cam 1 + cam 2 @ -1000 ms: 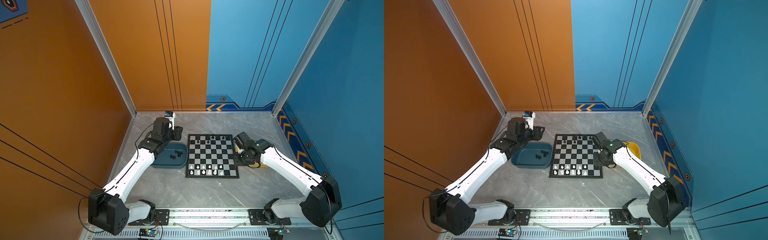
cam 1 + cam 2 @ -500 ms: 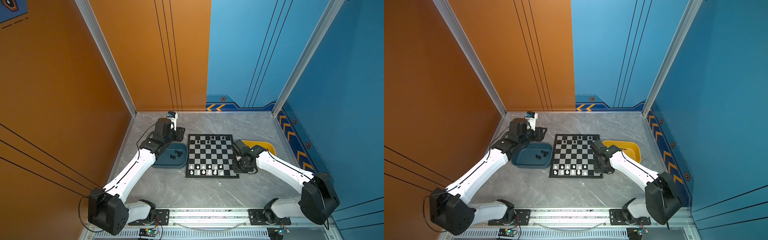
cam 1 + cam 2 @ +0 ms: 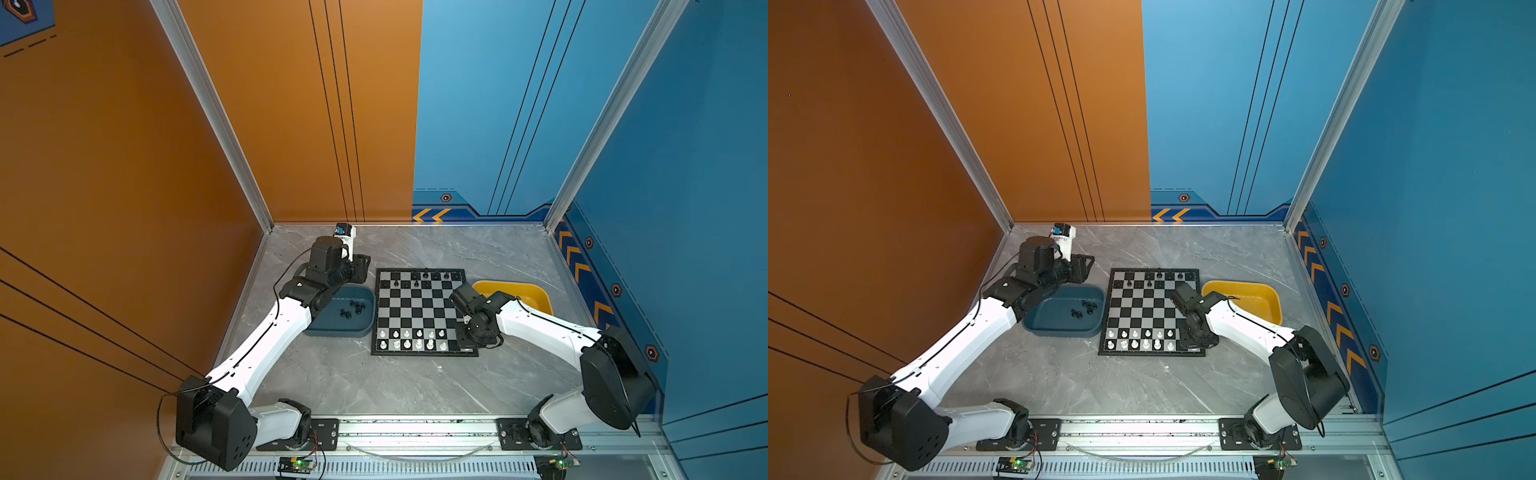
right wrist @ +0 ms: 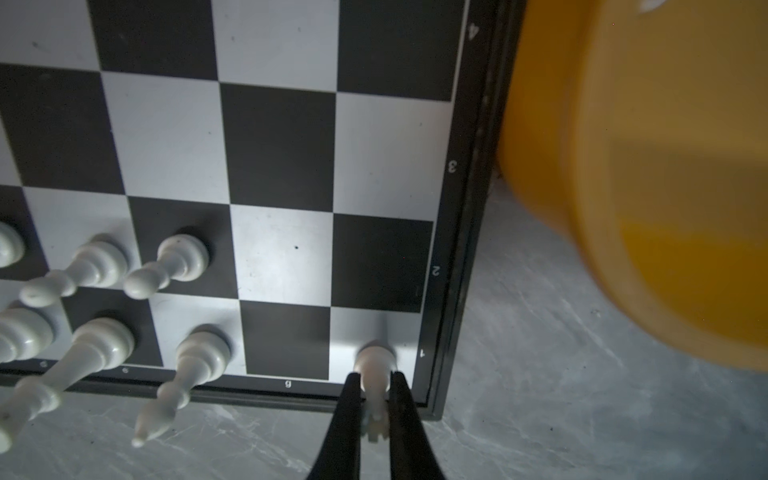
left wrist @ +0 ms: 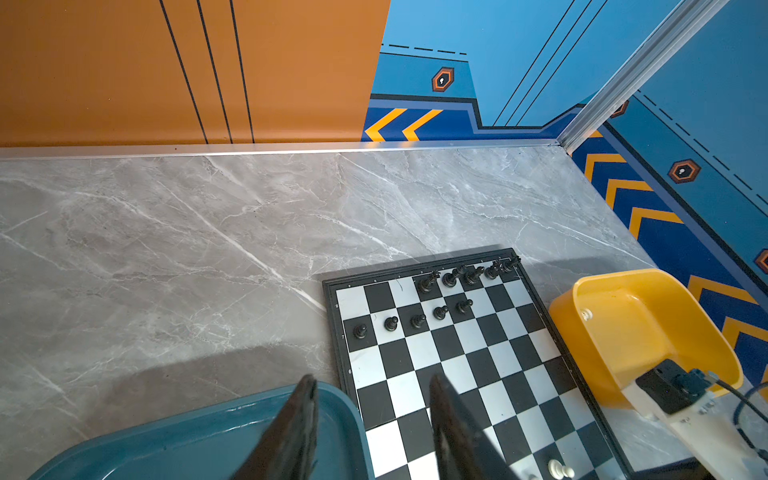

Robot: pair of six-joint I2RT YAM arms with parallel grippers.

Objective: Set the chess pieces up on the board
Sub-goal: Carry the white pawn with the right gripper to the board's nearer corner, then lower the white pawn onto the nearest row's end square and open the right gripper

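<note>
While our right gripper (image 4: 376, 378) clamps a white piece (image 4: 374, 360) between its two dark fingers, the piece stands at the corner square of the board (image 4: 282, 145). This is the light square beside the frame's numeral 1, at the near right corner in both top views. We cannot tell whether its base touches the square.

Our left gripper (image 5: 371, 378) hangs with its jaws apart and nothing between them, above the seam where the teal tray (image 3: 328, 330) meets the board's far left side.

Other white chessmen (image 3: 415, 338) fill part of the two near rows, upright, with bare squares between them and the held piece. Black chessmen (image 3: 424, 277) stand along the two far rows. A small cluster of loose black pieces (image 3: 353, 309) lies in the teal tray, just beside the board's left edge.

On the opposite side, the yellow tray (image 3: 536, 291) sits close against the board's right edge, behind our right arm. All of it rests on a grey marbled tabletop (image 3: 407, 386).
</note>
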